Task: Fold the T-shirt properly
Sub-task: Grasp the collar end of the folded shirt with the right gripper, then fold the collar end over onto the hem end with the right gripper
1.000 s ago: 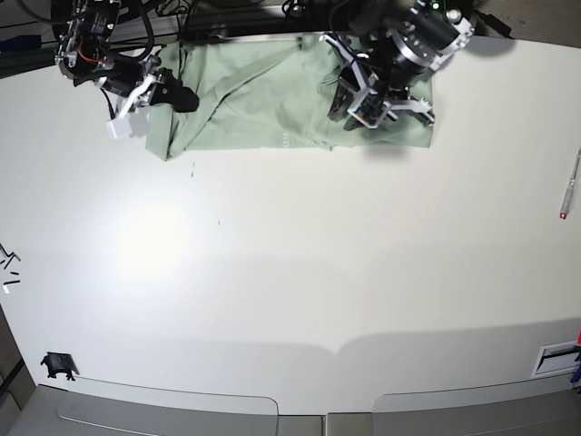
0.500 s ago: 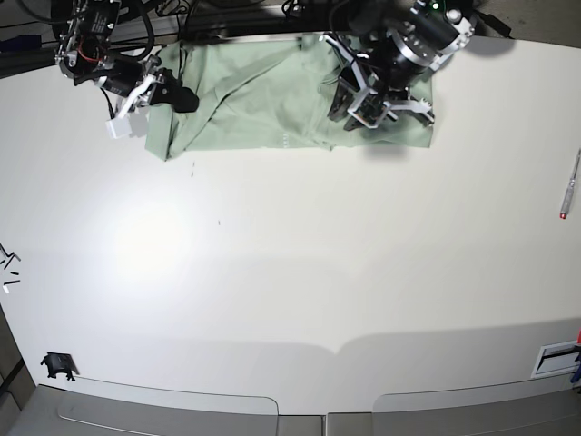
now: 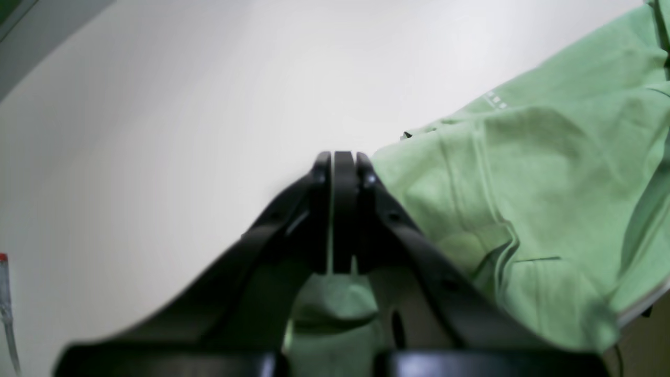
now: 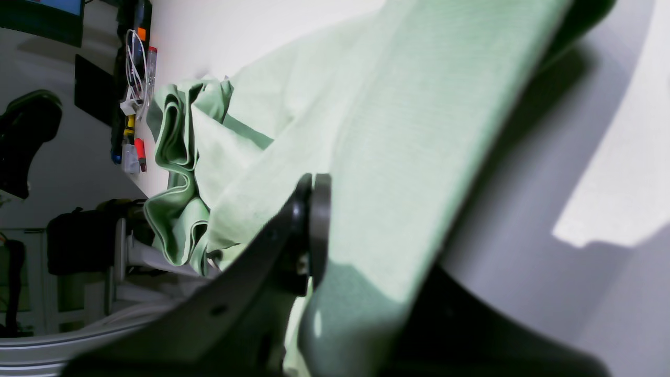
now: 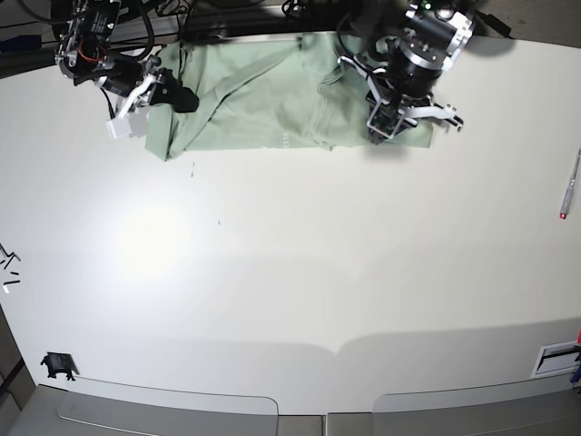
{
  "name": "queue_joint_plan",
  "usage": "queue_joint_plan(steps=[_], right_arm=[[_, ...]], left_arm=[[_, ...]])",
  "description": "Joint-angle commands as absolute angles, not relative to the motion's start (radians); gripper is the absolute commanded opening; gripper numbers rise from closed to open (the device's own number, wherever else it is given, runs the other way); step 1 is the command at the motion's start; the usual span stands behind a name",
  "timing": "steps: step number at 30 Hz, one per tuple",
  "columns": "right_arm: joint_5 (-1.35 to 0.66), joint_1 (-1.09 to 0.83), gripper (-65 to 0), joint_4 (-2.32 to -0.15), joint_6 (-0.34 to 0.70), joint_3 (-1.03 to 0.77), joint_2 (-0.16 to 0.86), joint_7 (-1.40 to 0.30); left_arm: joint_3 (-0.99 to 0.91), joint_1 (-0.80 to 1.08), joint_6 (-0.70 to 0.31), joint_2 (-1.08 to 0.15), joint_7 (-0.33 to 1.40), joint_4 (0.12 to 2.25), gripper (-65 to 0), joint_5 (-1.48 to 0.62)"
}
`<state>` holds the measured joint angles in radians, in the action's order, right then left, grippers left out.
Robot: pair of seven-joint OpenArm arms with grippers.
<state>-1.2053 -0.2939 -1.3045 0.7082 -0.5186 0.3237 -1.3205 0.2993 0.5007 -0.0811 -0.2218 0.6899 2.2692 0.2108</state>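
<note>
2 arms work at the top edge of the base view, over the white table [image 5: 290,272]. The T-shirt [image 5: 263,104], pale mint green and rumpled, lies spread across the upper middle of that frame. The left gripper [image 5: 381,127], at the upper right, has its jaws pressed flat together at the shirt's lower right corner; the wrist view shows green cloth [image 3: 523,199] beside and beneath the closed fingers [image 3: 335,209]. The right gripper [image 5: 168,94], at the upper left, is clamped on the shirt's left edge, with the fabric [image 4: 398,157] draped over its finger [image 4: 314,230]. A screwdriver with a red-ended handle [image 5: 570,186] lies at the far right.
</note>
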Motion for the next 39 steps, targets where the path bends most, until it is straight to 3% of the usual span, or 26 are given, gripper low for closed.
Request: queue_joint_plan(steps=[1, 6, 15, 20, 30, 39], right_arm=[[-1.211, -0.294, -65.0, -1.309, 0.698, -0.517, 0.330, -1.328], [-1.213, -0.294, -65.0, -1.309, 0.698, -0.517, 0.330, -1.324], [-1.232, -0.294, -65.0, -1.309, 0.698, -0.517, 0.330, -1.325], [-1.416, -0.294, -65.0, -1.320, 0.698, -0.518, 0.330, -1.396], [-1.484, -0.295, -65.0, -1.515, 0.698, -0.517, 0.304, -1.396], [-1.484, -0.313, -65.0, -1.868, 0.698, -0.480, 0.117, -1.396]], left_arm=[[0.287, 0.501, -0.062, -0.220, 0.673, 2.291, -65.0, 0.212], [0.136, 0.501, -0.053, -0.220, 0.656, 2.291, -65.0, 0.136], [-0.234, 0.554, -0.260, -0.220, 0.641, 2.290, -65.0, -0.237], [-0.366, 0.654, -0.313, -0.220, 0.639, 2.289, -65.0, -0.282], [-0.413, 0.808, -0.315, -0.218, 0.659, 2.289, -65.0, -0.282], [-0.413, 0.816, -0.315, -0.216, 0.681, 2.289, -65.0, -0.282]])
